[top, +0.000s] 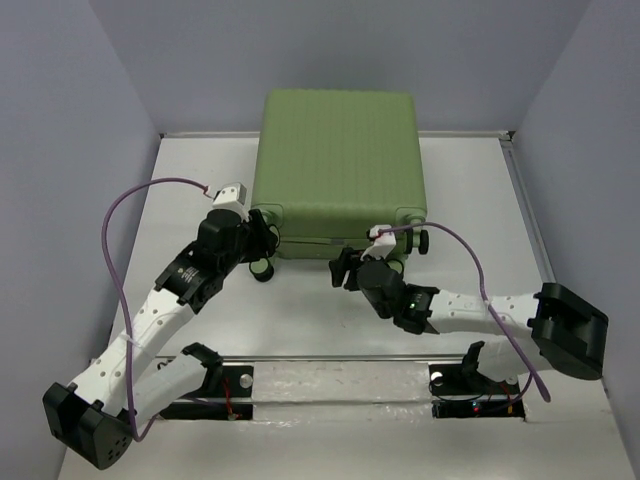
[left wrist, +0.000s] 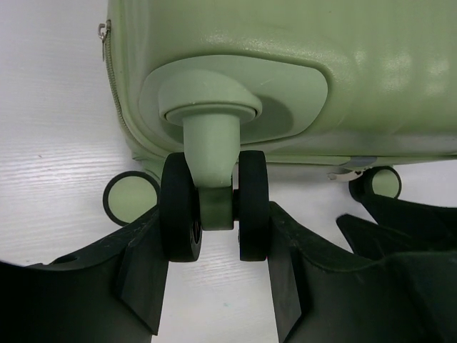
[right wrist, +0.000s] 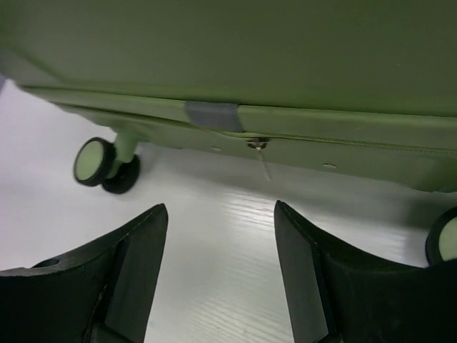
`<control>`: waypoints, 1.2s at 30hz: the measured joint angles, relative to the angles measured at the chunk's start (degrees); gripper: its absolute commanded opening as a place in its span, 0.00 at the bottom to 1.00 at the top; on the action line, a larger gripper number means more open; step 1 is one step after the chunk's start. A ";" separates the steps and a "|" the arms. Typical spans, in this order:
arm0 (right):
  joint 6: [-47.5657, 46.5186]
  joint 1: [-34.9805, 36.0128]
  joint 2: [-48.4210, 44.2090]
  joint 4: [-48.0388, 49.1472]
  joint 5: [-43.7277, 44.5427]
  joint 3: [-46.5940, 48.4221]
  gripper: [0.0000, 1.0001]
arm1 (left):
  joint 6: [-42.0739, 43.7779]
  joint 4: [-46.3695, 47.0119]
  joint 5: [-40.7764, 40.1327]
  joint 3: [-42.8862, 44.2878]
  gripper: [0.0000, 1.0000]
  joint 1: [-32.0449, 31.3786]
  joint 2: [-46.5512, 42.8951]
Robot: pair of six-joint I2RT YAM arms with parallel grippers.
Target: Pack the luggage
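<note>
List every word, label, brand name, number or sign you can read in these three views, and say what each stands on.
None: no word, number or sign can be read in any view.
The luggage shows only a plain ribbed green shell, with no logo or tag visible.
The grey tab on its zip seam looks blank.

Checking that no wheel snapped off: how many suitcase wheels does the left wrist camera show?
3: a twin wheel between the left gripper's fingers, a second wheel to its left, a third wheel far right. Another may be hidden.
</note>
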 measured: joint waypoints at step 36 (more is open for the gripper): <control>-11.17 -9.66 8.50 -0.42 -4.83 4.28 0.10 | -3.65 5.14 6.56 -3.67 0.06 0.13 -2.29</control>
